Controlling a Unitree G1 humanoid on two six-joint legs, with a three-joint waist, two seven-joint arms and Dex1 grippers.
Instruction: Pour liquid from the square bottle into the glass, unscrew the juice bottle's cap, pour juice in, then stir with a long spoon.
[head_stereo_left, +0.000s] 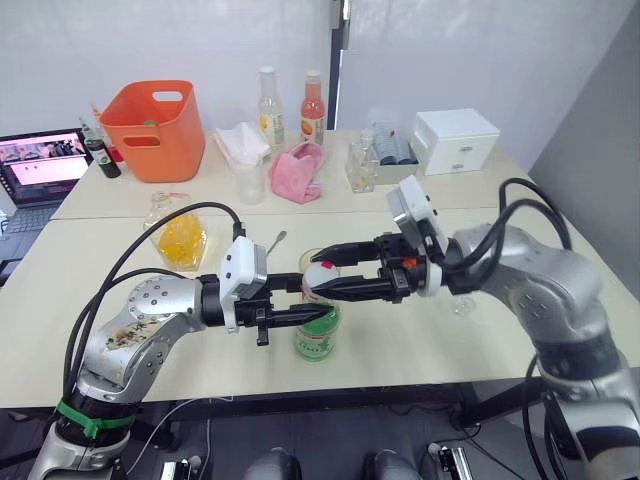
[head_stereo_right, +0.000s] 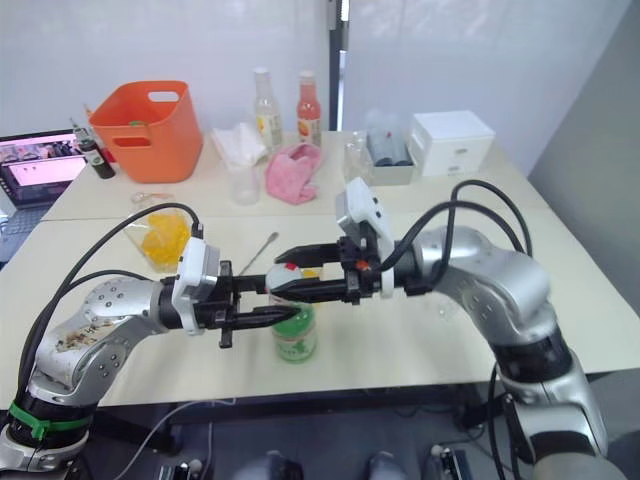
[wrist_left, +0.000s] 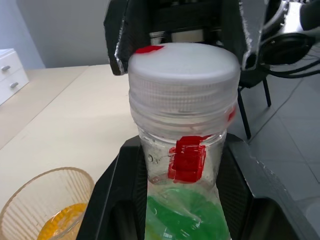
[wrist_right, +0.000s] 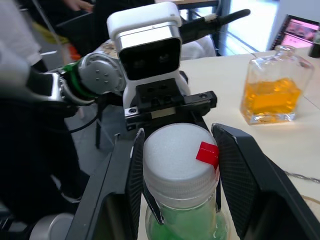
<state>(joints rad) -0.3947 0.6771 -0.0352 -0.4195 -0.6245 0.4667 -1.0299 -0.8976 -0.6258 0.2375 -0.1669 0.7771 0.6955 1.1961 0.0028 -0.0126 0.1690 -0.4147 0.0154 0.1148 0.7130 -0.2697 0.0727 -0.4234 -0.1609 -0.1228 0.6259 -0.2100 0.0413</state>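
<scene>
A: Where does the clear round plastic juice bottle with the green label (head_stereo_left: 317, 335) stand?

B: Upright on the pale wooden table (head_stereo_left: 120, 330), near its front edge, long axis vertical, between the two arms. The left gripper (head_stereo_left: 318, 319) comes in level from the robot's left and pinches the bottle just under its neck. The right gripper (head_stereo_left: 322, 280) comes from the right, a little higher, its black fingers (wrist_right: 236, 185) set either side of the small white screw cap with the red mark (wrist_right: 180, 159); they look close on it, though a sliver of gap shows on one side.

A: So the unscrewing hangs on that?

B: I'd judge so: the cap sits straight above the left grip, and the right arm is the one at it.

A: And the vessels?

B: The squat square glass decanter (head_stereo_left: 181, 236), part full of orange-yellow liquid, stands farther back on the left. The clear ribbed tumbler (wrist_left: 47, 207) just beside the bottle holds a little orange liquid. The thin silver bar spoon (head_stereo_left: 275, 241) lies behind it
</scene>
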